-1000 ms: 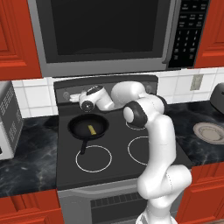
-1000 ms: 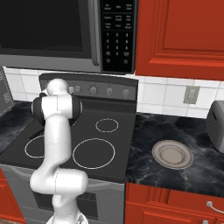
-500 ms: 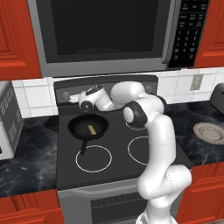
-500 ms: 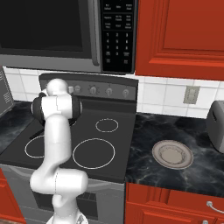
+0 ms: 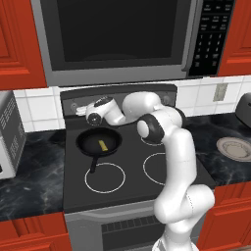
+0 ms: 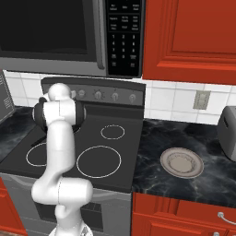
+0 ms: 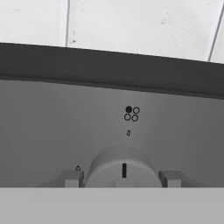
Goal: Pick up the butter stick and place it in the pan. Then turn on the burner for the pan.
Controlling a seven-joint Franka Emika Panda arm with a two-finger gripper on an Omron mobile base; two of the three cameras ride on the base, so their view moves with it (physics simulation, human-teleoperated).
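Butter (image 5: 102, 145) lies in the pan (image 5: 98, 142); placement done. I see my hand (image 7: 121, 178) half-open, fingers (image 7: 72, 178) bracketing the knob (image 7: 121, 166), not clamped. Burner ignition remains, I judge.

- We count one pan (image 5: 99, 142), round and black.
- We count one butter stick (image 5: 102, 145). It lies in the pan.
- We count four burner rings on the stove top (image 6: 87, 145). One is under the pan.
- We count four knobs in the right base view, in a row on the back panel (image 6: 106, 87) of the stove.
- We count one knob (image 7: 120, 168) in the hand view, with one dark line on it.
- We count four tiny circles (image 7: 131, 113) above that knob. One is filled in black.
- We count one grey plate (image 6: 181, 162) on the counter.
- We count one microwave (image 5: 122, 37) over the stove.
- We count one wall outlet (image 6: 200, 99).
- We count one robot arm (image 5: 169, 157).
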